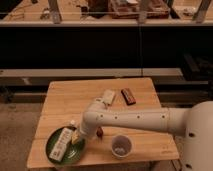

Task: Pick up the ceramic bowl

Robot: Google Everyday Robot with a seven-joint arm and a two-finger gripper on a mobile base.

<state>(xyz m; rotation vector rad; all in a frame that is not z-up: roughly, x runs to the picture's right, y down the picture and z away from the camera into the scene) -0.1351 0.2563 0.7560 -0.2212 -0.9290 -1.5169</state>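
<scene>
One stiff, breakable ceramic bowl [65, 146] sits at the table's [90, 100] front-left corner, my pincer [76, 137] over its right rim, the best hold; spread or pressed, I cannot tell.

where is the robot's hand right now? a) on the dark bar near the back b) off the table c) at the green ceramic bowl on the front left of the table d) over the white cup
c: the arm reaches down to the front-left corner and the hand sits at the right side of the ceramic bowl, left of the white cup and well away from the dark bar.
</scene>
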